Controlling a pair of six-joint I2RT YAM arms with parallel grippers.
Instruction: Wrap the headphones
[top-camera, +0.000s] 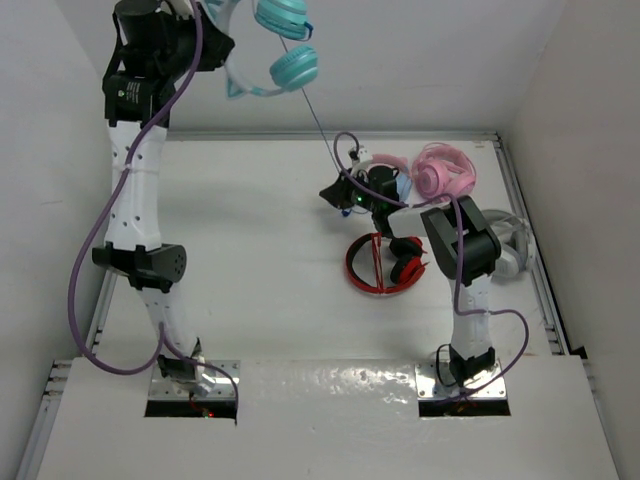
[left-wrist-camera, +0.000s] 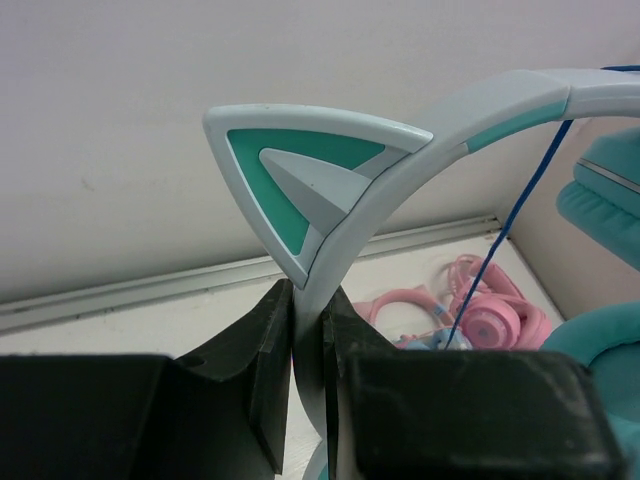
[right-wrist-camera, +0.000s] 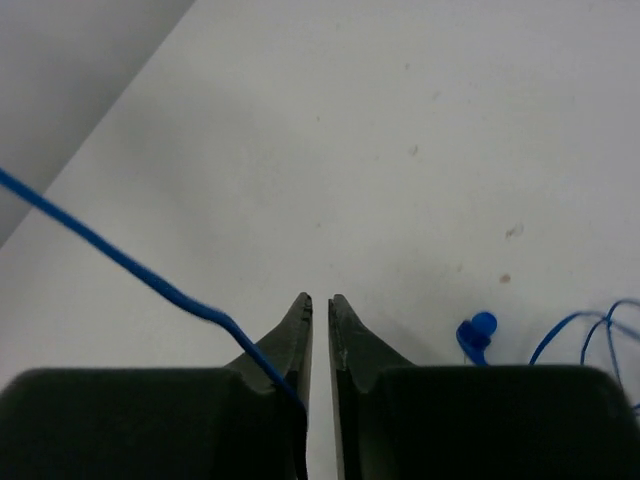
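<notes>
Left gripper (left-wrist-camera: 308, 300): raised high, clenched on mint cat-ear headband (left-wrist-camera: 450, 115); teal headphones (top-camera: 294, 66) hanging well above table (top-camera: 250, 250). Right gripper (right-wrist-camera: 320, 300): low over table, nearly closed on nothing, taut blue cable (right-wrist-camera: 120, 252) draped against the outside of one finger

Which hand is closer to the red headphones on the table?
Right. The right hand sits just behind the red headphones; the left hand is high, far left, gripping the teal headphones.
</notes>
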